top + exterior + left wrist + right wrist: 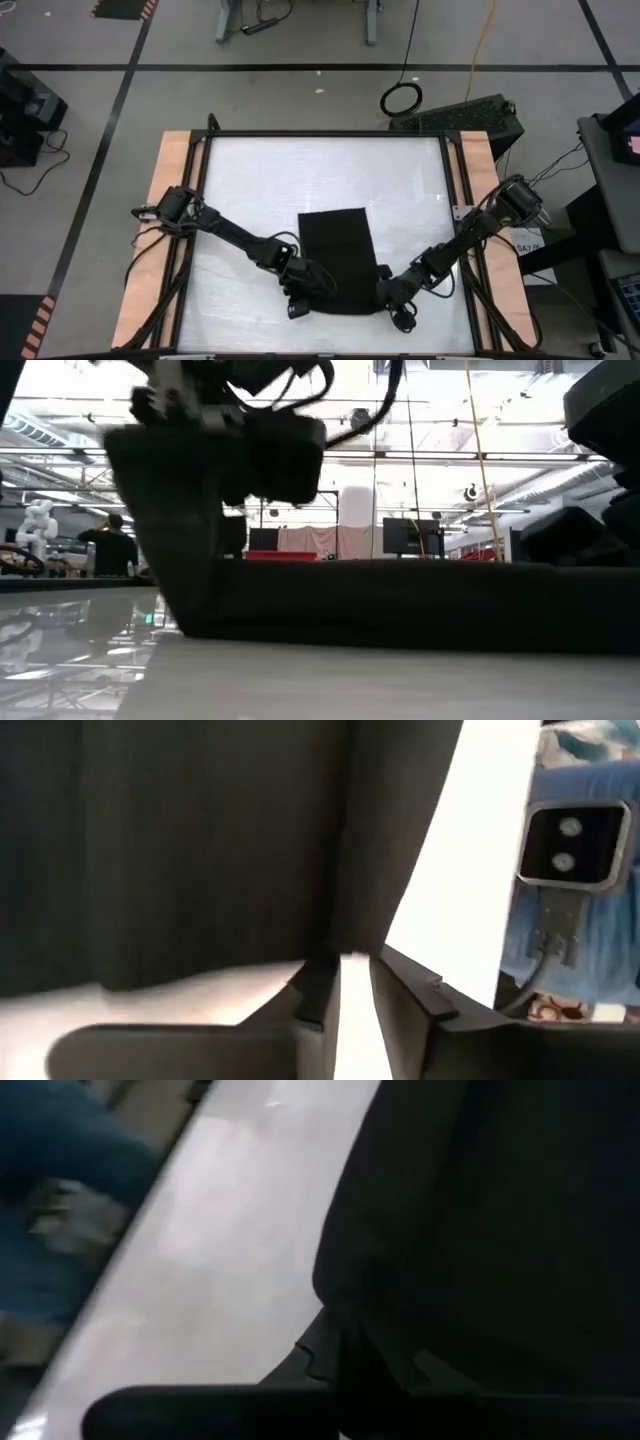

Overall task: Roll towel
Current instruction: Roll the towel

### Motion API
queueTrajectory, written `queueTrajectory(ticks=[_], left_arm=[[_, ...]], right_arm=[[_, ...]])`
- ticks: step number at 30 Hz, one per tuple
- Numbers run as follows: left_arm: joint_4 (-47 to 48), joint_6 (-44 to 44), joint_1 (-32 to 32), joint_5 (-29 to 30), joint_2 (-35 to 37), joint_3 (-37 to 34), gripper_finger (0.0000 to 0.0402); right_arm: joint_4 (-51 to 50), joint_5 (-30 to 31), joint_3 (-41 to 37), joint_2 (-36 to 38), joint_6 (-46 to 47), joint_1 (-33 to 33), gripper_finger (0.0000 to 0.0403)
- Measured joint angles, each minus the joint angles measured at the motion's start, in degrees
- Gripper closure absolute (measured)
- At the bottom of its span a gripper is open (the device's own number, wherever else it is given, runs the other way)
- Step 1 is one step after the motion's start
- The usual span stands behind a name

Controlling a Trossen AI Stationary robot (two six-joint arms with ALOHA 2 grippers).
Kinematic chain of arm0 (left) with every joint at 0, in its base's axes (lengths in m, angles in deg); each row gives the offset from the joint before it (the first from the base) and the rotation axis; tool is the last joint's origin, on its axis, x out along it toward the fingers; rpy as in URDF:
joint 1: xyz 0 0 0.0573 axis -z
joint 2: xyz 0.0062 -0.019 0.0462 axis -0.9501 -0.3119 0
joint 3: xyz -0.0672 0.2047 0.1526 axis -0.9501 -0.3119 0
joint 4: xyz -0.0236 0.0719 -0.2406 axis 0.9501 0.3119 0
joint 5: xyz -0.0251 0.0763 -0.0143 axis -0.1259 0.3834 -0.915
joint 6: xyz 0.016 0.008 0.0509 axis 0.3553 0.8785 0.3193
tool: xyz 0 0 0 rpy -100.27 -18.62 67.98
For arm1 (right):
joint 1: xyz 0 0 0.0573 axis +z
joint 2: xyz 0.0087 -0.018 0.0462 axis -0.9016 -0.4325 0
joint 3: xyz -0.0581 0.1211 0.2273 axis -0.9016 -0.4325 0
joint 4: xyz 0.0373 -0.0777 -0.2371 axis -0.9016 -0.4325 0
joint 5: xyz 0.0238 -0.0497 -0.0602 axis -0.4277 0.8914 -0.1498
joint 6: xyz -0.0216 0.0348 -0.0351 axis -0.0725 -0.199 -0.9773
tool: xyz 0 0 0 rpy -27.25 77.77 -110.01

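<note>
Two grippers sit at the towel's (pixel 336 255) near edge, one at each corner, and that pairing is what the next move turns on. The towel, a black rectangle, lies flat on the white table (pixel 250 170), near its middle and toward the front. Its long axis runs from the front edge, where the arms reach in, toward the far side. Its short near edge spans the gap between the two grippers.

The left gripper (pixel 303 290) is at the towel's near-left corner. In its wrist view the fingers (pixel 318 988) stand slightly apart with a bright strip of table between them, and the cloth's edge lies just ahead of the tips, so I judge nothing is clamped there yet. The right gripper (pixel 392 298) is at the near-right corner. Its wrist view shows the cloth's corner bulging right over the fingers, dark on dark, and they are closed, likely on the fabric.

From table height the towel (pixel 400 600) reads as a low dark band with a slightly thickened front edge.

Both arms are about equally near, each owning its own corner. Since the near edge lies across the fingers, a roll would likely travel away from the grippers along the long axis, and the two corners need to move evenly to keep it straight.
</note>
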Motion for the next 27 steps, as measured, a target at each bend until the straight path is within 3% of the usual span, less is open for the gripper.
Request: queueTrajectory(ticks=[5, 10, 21, 27], left_arm=[[-0.39, 1.80, 1.89, 3.06, 2.65, 0.06, 0.0295], [0.10, 5.61, 4.27, 8.53, 6.02, 0.24, 0.0266], [0.17, 22.84, 12.12, 38.28, 6.93, 3.80, 0.0262], [-0.23, 25.87, 12.39, 39.39, 5.13, 3.80, 0.0262]], right_arm=[[2.29, -11.84, -0.12, 0.06, 4.28, -4.29, 0.0398], [3.29, -19.00, -0.14, 0.06, 7.38, -8.56, 0.0399], [5.66, -30.80, -0.08, 0.14, 11.43, -17.59, 0.0400], [3.25, -34.38, -0.03, -0.55, 13.02, -22.42, 0.0400]])
